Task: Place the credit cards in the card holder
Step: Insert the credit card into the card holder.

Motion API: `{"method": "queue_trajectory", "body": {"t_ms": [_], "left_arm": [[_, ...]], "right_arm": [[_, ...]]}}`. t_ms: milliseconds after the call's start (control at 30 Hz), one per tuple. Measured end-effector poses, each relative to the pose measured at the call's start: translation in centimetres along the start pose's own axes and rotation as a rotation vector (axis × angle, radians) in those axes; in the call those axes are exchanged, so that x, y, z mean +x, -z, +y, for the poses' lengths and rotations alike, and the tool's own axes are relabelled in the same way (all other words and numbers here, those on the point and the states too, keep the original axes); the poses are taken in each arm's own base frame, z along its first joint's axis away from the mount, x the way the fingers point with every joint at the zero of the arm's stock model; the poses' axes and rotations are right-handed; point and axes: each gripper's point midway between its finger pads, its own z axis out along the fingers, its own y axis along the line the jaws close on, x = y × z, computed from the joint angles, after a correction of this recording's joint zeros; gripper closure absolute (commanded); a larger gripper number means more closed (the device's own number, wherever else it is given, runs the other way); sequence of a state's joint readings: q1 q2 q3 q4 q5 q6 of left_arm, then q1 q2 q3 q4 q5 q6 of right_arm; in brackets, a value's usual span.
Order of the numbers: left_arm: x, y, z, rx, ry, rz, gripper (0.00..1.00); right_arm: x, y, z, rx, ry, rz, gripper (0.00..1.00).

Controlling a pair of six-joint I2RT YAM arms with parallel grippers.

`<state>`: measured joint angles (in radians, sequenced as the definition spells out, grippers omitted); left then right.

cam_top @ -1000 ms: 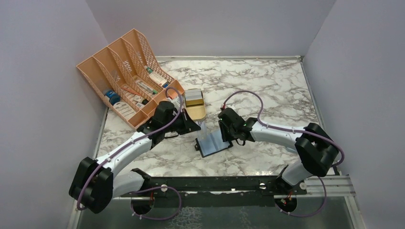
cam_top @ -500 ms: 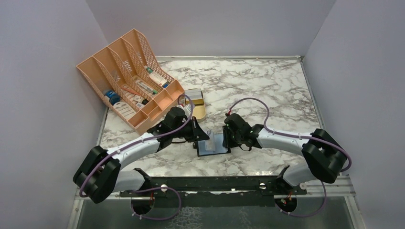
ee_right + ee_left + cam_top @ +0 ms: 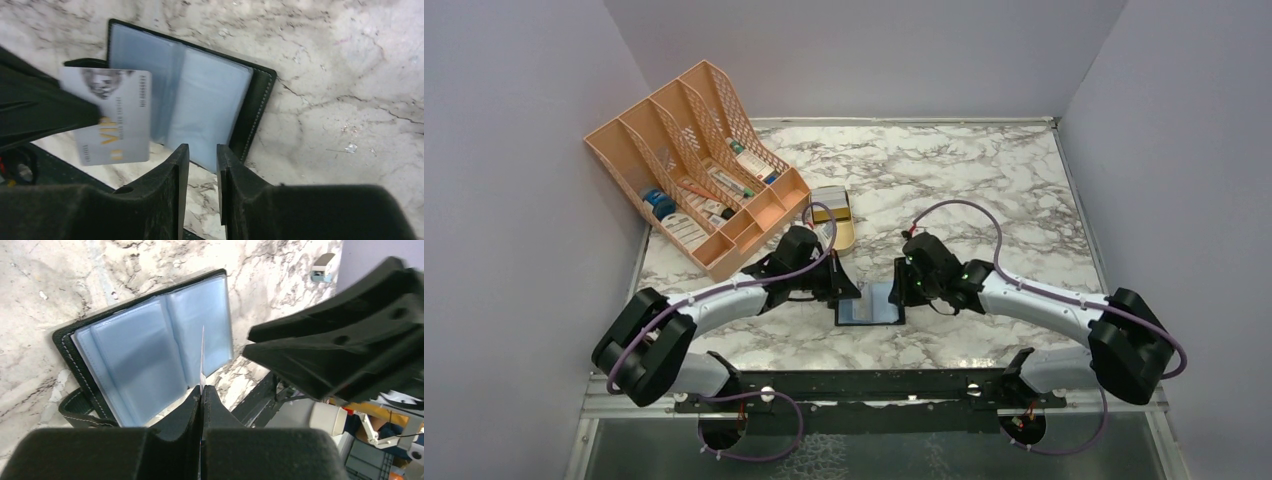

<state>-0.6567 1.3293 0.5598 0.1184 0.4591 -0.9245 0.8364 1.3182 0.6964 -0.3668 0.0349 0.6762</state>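
The card holder (image 3: pixel 871 304) lies open on the marble, its blue-grey sleeves facing up (image 3: pixel 150 360) (image 3: pixel 195 110). My left gripper (image 3: pixel 848 289) (image 3: pixel 201 390) is shut on a pale grey credit card with gold "VIP" lettering (image 3: pixel 112 117). It holds the card on edge (image 3: pixel 202 357) just above the holder's left half. My right gripper (image 3: pixel 902 289) (image 3: pixel 201 150) hovers at the holder's right edge. Its jaws stand a narrow gap apart with nothing between them.
A tan oval tin (image 3: pixel 835 217) sits just beyond the left gripper. The peach mesh file organiser (image 3: pixel 694 160), with labelled bottles and tubes inside, stands at the back left. The black rail (image 3: pixel 864 385) runs along the table's near edge, close to the holder.
Both grippers have shifted toward the near edge, and the holder now lies square. The left gripper has brought the card over the holder. The right jaws have narrowed.
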Motion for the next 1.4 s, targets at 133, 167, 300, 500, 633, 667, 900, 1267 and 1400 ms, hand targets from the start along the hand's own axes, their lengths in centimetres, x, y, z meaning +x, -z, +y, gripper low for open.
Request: {"method": "queue_trajectory", "body": {"t_ms": [133, 167, 300, 500, 633, 667, 900, 1267, 1400], "left_arm": [[0.4, -0.6, 1.0, -0.023, -0.014, 0.025, 1.0], [0.6, -0.6, 1.1, -0.024, -0.015, 0.03, 1.0], [1.0, -1.0, 1.5, -0.027, -0.014, 0.054, 1.0], [1.4, -1.4, 2.1, -0.042, 0.0, 0.077, 1.0], [1.5, -1.8, 2.6, -0.058, 0.013, 0.09, 1.0], [1.5, -1.9, 2.7, -0.06, 0.017, 0.093, 1.0], [1.7, -2.0, 2.6, -0.051, 0.023, 0.104, 1.0], [0.6, -2.1, 1.3, -0.031, 0.01, 0.093, 1.0], [0.6, -2.3, 1.5, -0.043, 0.015, 0.102, 1.0]], "right_arm": [[-1.3, 0.6, 1.6, -0.062, 0.0, -0.033, 0.83], [-1.3, 0.6, 1.8, -0.073, 0.0, -0.034, 0.83], [-1.3, 0.2, 2.2, -0.091, 0.0, -0.028, 0.83], [-0.7, -1.4, 1.8, -0.067, 0.0, -0.002, 0.84], [-0.2, -2.5, 1.1, -0.036, 0.0, 0.017, 0.84], [-0.1, -2.8, 1.0, -0.03, 0.0, 0.021, 0.84], [0.7, -3.6, 0.4, -0.024, -0.009, 0.021, 0.85], [0.6, -3.2, 0.1, -0.025, -0.013, -0.005, 0.85], [0.8, -3.1, -0.2, -0.018, -0.018, -0.006, 0.85]]}}
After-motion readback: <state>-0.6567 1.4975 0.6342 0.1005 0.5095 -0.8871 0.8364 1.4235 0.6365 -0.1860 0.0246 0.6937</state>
